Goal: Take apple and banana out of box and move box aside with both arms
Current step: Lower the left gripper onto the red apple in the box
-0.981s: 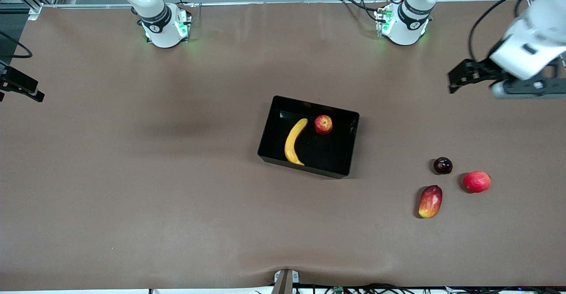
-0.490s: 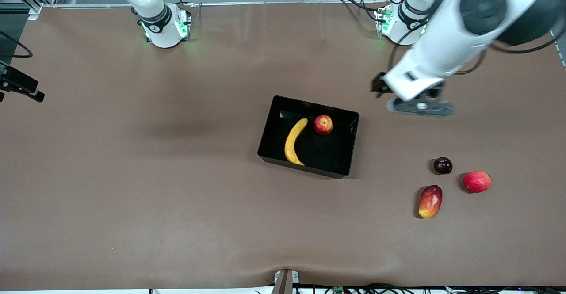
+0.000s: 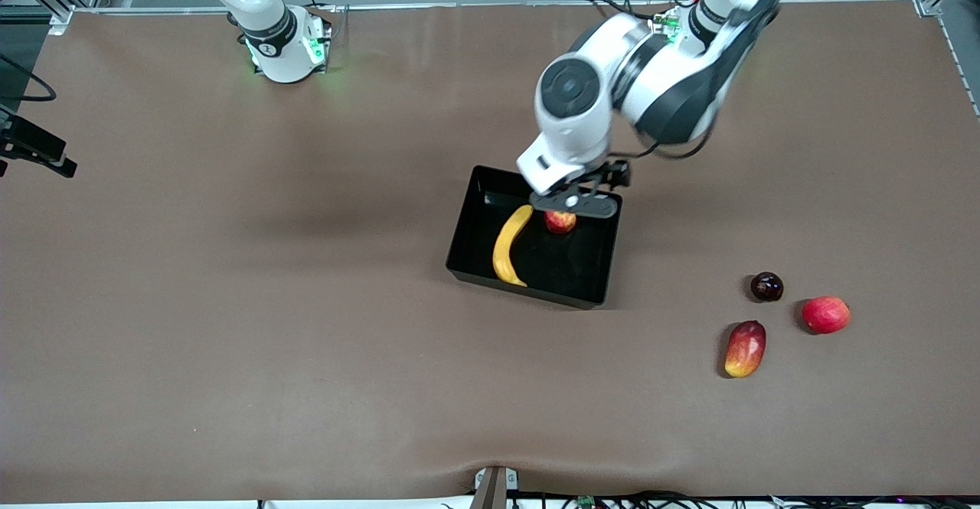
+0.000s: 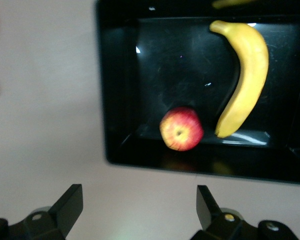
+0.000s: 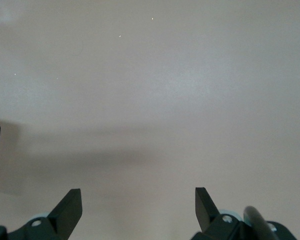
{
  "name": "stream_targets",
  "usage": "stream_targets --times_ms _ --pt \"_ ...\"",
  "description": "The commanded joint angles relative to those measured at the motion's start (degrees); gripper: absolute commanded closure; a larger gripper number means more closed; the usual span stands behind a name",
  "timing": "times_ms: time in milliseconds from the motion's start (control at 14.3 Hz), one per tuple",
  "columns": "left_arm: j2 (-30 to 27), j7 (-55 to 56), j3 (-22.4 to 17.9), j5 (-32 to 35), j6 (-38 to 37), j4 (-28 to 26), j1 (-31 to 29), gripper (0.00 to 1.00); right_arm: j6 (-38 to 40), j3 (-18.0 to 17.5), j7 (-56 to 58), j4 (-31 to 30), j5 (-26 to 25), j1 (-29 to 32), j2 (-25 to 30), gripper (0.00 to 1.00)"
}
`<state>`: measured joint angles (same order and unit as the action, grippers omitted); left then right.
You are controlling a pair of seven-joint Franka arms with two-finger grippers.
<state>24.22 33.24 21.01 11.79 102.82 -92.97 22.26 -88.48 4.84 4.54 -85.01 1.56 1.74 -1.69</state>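
Entry: your left gripper (image 4: 137, 207) is hanging spread and empty over the box (image 3: 605, 268) rim, just short of the apple (image 4: 181, 128) lying beside the banana (image 4: 245, 85); descending here probably risks striking the wall. Your right gripper (image 5: 135, 207) is waiting, fingers apart, holding nothing

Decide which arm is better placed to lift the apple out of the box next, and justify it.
Left. Its open tool hangs over the box's rim, right by the apple. The right tool, also open, waits over bare table.
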Motion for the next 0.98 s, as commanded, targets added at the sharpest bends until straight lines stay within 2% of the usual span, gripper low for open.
stream_targets --times_ms 0,140,490,911 --pt "0.83 0.33 0.26 1.13 10.43 -6.58 0.07 0.00 0.06 -0.44 0.65 0.37 -0.06 0.55 0.02 0.00" --pt "0.83 0.77 0.26 1.05 16.60 -10.72 -0.55 0.00 0.06 -0.44 0.65 0.37 -0.06 0.55 0.02 0.00" --pt "2.68 2.70 0.09 1.05 24.96 -15.74 -0.90 0.00 0.06 -0.44 0.56 0.37 0.11 0.55 0.02 0.00" --pt "6.89 5.68 -0.35 1.13 28.40 -16.01 -0.73 0.00 0.06 -0.44 0.56 0.37 0.11 0.46 0.02 0.00"
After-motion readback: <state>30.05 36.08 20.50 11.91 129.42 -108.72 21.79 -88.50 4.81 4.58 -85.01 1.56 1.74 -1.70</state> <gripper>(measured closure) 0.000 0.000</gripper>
